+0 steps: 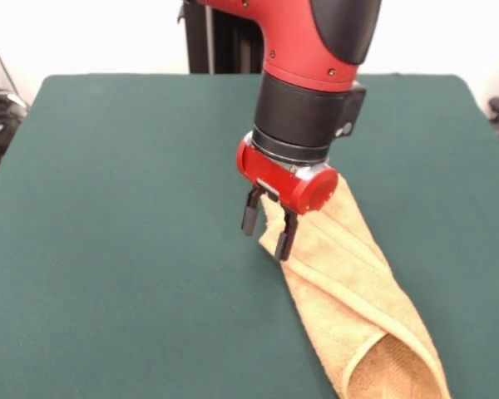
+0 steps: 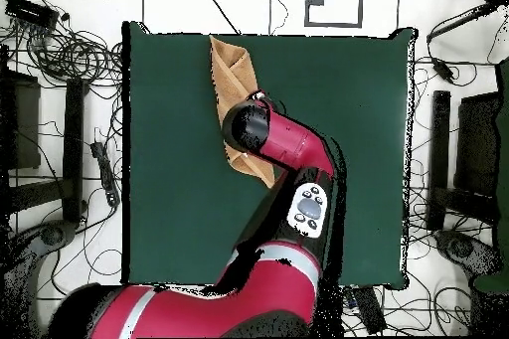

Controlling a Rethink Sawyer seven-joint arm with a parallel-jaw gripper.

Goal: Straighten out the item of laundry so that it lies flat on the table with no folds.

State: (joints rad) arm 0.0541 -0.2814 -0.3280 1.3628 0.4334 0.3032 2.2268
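We see the towel [image 1: 362,291] folded over itself into a long strip on the green tabletop [image 1: 125,216], running from just beside the end effector [image 1: 267,226] out to the tabletop's edge. The end effector hovers at the strip's end with its fingers spread, pinching nothing. We judge the terry cloth soft, light and limp, so it should drag rather than slide; we would take the upper layer's corner and peel it outward

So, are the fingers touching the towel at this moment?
Cannot tell. In the front view the open gripper stands over the upper end of the folded towel, one finger overlapping the cloth, but no contact or gap shows plainly. In the overhead view the arm hides it.
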